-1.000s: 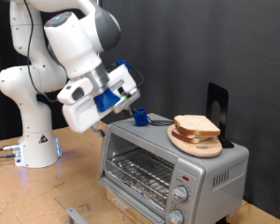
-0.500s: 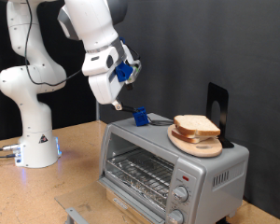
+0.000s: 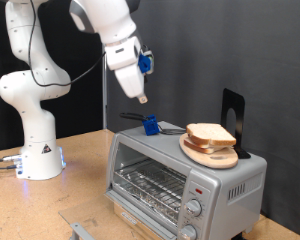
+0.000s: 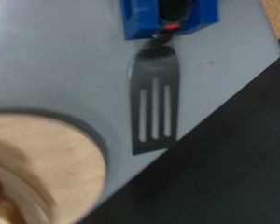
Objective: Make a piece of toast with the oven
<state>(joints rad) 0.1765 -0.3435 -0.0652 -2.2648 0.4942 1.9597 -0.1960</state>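
Note:
The piece of toast lies on a round wooden plate on top of the silver oven, towards the exterior view's right. The oven's wire rack shows through its front. My gripper hangs in the air above the oven's left end, pointing down, with nothing seen between its fingers. In the wrist view the fingers do not show; below it are a dark slotted spatula in a blue holder, the oven top and the plate's rim.
The blue holder with the spatula sits on the oven's top left end. A black upright stand is behind the plate. The robot's white base stands at the exterior view's left on the wooden table.
The arm has risen and swung towards the exterior view's right, from beside the oven's left corner to above its top. The toast and plate have not moved.

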